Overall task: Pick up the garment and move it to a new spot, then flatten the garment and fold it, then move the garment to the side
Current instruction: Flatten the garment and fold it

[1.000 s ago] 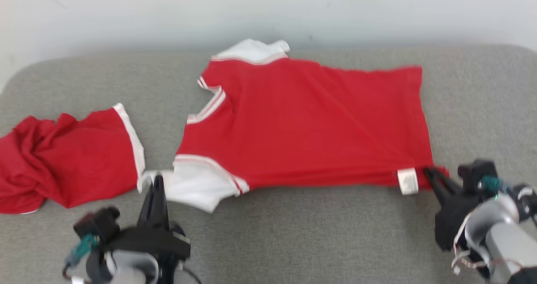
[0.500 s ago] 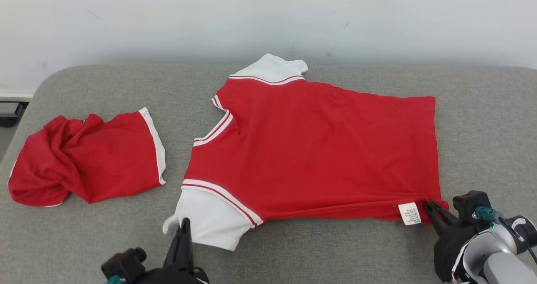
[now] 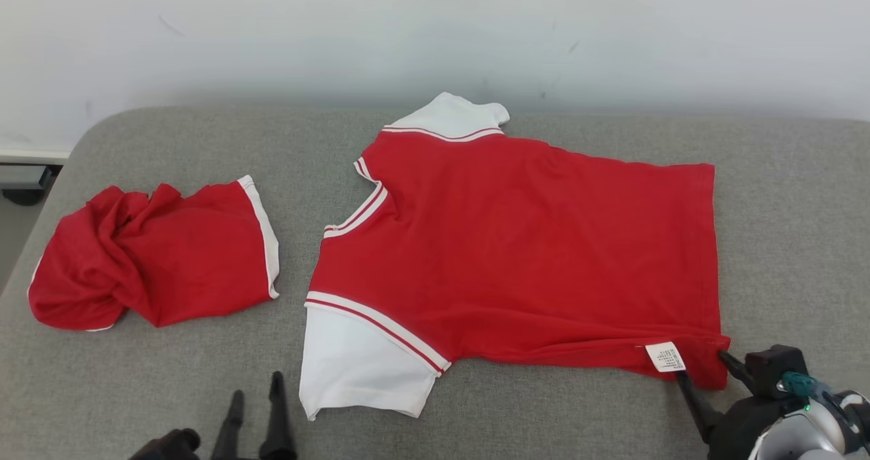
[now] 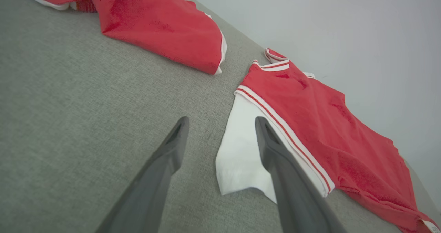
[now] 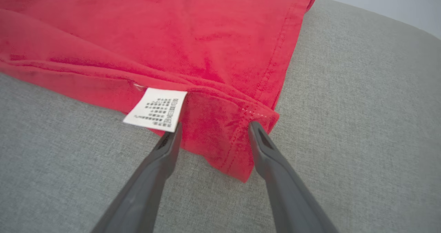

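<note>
Plainly, the red short-sleeved T-shirt with white sleeves [image 3: 530,256] lies spread out on the middle of the grey padded cushion [image 3: 170,392], its hem towards the robot's right. Both hands are wide open and hold nothing. The left hand [image 3: 255,412] sits just beside the near white sleeve [image 4: 241,147], while the right hand [image 5: 215,126] straddles the near hem corner next to the white care label [image 5: 156,110]. A ridge of bunched cloth runs along the near edge, so a fold made now would probably trap a crease. The right hand could also pinch only the label or a single layer, and the corner would then slip. The crumpled red garment with white trim [image 3: 149,263] lies near the neckline and might get dragged along. By count: two garments, two hands, two white sleeves, one label.
</note>
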Tool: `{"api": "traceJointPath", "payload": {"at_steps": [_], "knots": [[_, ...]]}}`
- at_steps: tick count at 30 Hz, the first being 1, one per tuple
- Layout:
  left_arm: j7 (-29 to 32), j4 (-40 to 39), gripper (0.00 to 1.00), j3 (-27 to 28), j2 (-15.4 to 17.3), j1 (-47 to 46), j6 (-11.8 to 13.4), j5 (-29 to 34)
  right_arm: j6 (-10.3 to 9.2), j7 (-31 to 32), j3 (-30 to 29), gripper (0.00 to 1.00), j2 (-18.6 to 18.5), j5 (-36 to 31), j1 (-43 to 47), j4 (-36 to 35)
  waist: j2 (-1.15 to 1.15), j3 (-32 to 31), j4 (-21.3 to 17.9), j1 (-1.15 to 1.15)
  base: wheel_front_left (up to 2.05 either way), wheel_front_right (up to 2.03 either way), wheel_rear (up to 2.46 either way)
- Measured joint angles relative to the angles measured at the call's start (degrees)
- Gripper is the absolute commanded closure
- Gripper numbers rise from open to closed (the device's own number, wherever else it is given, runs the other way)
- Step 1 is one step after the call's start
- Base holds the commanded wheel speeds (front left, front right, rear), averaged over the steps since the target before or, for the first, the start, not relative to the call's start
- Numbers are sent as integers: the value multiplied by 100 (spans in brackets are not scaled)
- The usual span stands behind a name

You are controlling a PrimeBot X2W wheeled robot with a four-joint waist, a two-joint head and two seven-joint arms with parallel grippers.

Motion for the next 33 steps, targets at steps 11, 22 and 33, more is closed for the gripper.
{"api": "traceJointPath", "payload": {"at_steps": [11,22,33], "knots": [[0,-512,0,431,651,-21,1,862,-459,-705,-519,0,410,347,255,-1084,0,-292,-174,0,0,0,0],[93,-831,0,26,1199,-25,1,1748,-662,-996,-932,0,1288,1292,508,-1499,0,-642,-615,0,0,0,0],[887,-966,0,4,1265,335,5,1712,-798,-934,-1031,0,1263,1371,739,-1672,0,-740,-694,0,0,0,0]]}}
